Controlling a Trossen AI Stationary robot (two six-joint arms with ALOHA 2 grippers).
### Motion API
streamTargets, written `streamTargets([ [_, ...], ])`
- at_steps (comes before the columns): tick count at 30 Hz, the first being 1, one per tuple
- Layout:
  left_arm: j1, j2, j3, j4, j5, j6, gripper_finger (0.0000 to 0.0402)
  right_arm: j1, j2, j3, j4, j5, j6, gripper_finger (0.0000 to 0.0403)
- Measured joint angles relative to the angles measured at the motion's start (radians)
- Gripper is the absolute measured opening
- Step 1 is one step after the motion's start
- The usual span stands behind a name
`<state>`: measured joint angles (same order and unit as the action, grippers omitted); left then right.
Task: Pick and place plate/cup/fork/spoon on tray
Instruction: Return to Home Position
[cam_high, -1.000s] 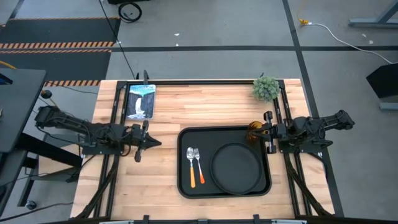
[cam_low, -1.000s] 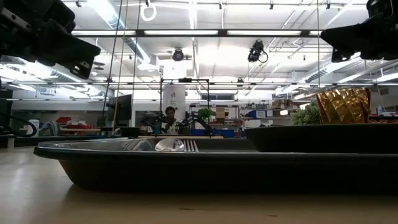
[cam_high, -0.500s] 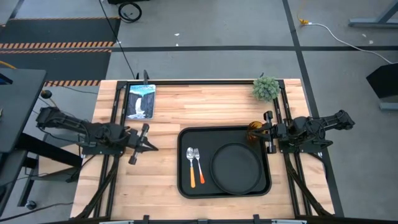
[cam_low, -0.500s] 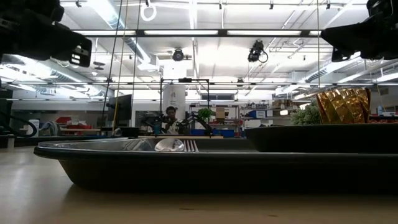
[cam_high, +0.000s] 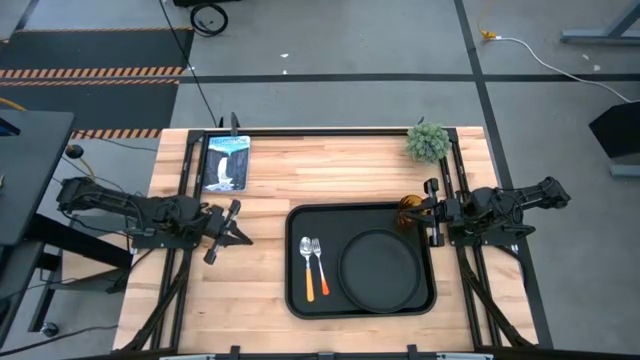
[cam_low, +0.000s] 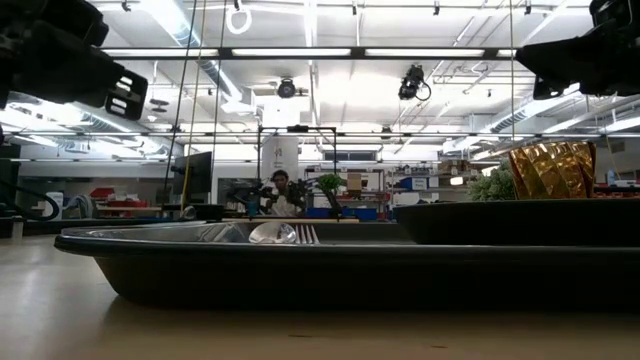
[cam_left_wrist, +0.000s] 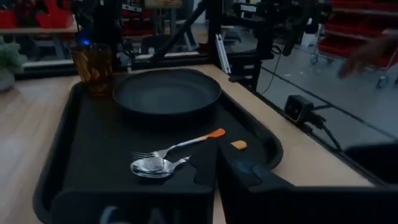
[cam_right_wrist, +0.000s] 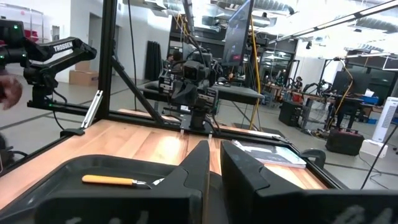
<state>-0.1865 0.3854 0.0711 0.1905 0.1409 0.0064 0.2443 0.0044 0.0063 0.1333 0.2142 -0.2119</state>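
The black tray (cam_high: 300, 225) lies on the right half of the wooden table. On it rest the round black plate (cam_high: 380, 268), the spoon (cam_high: 307, 268) and the fork (cam_high: 319, 262) side by side at its left, and the amber cup (cam_high: 409, 211) upright in its far right corner. My left gripper (cam_high: 248, 235) is shut and empty over bare wood left of the tray; its wrist view shows the plate (cam_left_wrist: 166, 93), cup (cam_left_wrist: 92, 68) and fork (cam_left_wrist: 186, 143). My right gripper (cam_high: 430, 214) is shut and empty, raised beside the cup at the tray's right rim.
A small green potted plant (cam_high: 428, 141) stands at the far right. A picture card (cam_high: 226, 163) lies at the far left. Black frame rails (cam_high: 190, 170) run along the table's sides. Bare wood (cam_high: 260, 190) lies between the card and the tray.
My left gripper has swung a little toward the table's near edge and turned slightly, still shut and empty. The things on the tray have not moved.
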Motion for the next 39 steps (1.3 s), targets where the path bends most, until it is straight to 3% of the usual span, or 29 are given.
streamTargets([
  [5, -0.001, 0.0, 0.0, -0.001, -0.001, -0.079, 0.0021, 0.0, 0.0, 0.0, 0.0, 0.0, 0.0, 0.0045],
  [39, -0.001, 0.0, 0.0, 0.0, -0.001, -0.073, 0.0025, 0.0, 0.0, 0.0, 0.0, 0.0, 0.0, 0.0045],
])
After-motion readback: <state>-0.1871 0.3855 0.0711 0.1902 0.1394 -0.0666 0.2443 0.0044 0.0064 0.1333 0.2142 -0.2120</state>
